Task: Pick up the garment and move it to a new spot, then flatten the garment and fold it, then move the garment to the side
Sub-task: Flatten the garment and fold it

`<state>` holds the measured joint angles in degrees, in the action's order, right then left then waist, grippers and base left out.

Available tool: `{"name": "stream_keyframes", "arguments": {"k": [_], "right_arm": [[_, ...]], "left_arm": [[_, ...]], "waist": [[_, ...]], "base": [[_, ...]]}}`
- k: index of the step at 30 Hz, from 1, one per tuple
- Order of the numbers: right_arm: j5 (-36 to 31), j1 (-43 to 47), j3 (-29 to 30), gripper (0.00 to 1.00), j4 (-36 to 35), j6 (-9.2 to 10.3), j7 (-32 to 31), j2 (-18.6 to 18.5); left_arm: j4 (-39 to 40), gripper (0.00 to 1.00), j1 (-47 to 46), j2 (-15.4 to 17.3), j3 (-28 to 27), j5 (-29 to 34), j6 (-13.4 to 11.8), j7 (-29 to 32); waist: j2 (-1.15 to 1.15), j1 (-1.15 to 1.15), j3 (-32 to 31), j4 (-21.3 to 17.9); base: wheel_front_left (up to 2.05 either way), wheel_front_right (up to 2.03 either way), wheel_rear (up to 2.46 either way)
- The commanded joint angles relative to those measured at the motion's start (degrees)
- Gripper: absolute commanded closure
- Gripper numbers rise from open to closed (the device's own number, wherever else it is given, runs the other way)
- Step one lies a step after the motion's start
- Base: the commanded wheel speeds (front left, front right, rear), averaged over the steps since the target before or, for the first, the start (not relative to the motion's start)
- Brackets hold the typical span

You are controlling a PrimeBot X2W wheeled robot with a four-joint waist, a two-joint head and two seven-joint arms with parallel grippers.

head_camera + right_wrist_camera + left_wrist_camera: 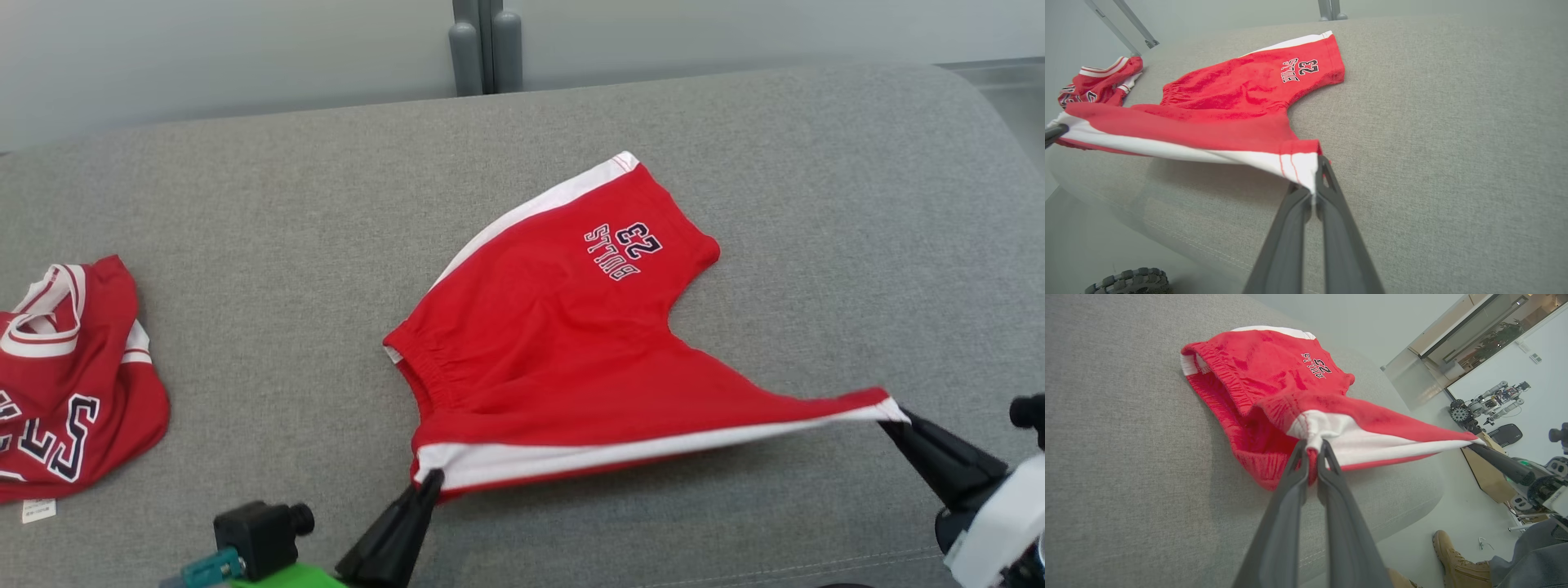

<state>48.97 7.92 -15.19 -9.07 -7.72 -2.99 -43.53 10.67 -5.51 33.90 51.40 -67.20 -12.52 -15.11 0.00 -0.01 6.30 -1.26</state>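
The left gripper (1312,446) has its jaws pressed all but together, pinching the white side stripe at the waistband corner of the red shorts (555,351), with cloth bunched right between the tips. The right gripper (1314,179) is clamped tight too, nipping the hem corner of that same white stripe. Between the two, the striped edge is pulled taut and lifted off the grey cushion (245,204), with a shadow underneath.

In the head view the left tips sit at 7 o'clock of the shorts. The right tips are at 4 o'clock, far out at the point of the stretched leg. The rest of the shorts lies on the cushion, toward 12 o'clock from the jaws. The gathered waistband is at 9 o'clock, and the other leg at 1 o'clock has its BULLS 23 print facing up.

Out at 9 o'clock of the head view, well apart from the shorts, a crumpled red jersey (73,384) lies on the cushion. In the left wrist view, a person's tan boot (1453,555) is on the floor at 5 o'clock.
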Motion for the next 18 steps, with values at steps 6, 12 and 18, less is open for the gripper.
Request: {"name": "stream_keyframes", "arguments": {"k": [6,12,18], "right_arm": [[-1.57,-13.9,3.56,1.0,-2.03,0.3,-11.74,2.92],[-2.71,-32.47,2.28,1.0,5.72,0.28,-21.58,4.96],[-6.18,-46.85,-2.59,1.0,15.86,0.28,-26.22,8.4]], "left_arm": [[1.48,1.0,-9.41,-1.15,-3.95,-1.28,0.92,2.58],[-2.47,1.0,-17.77,-6.44,-7.63,-6.26,1.41,5.66],[-9.08,1.0,-23.02,-9.96,-10.93,-9.87,0.23,6.95]], "waist": [[0.0,0.01,14.33,4.63],[0.0,0.01,20.17,7.01],[0.0,0.01,22.25,8.66]], "base": [[0.0,0.0,0.0],[0.0,0.0,0.0],[0.0,0.0,0.0]]}}
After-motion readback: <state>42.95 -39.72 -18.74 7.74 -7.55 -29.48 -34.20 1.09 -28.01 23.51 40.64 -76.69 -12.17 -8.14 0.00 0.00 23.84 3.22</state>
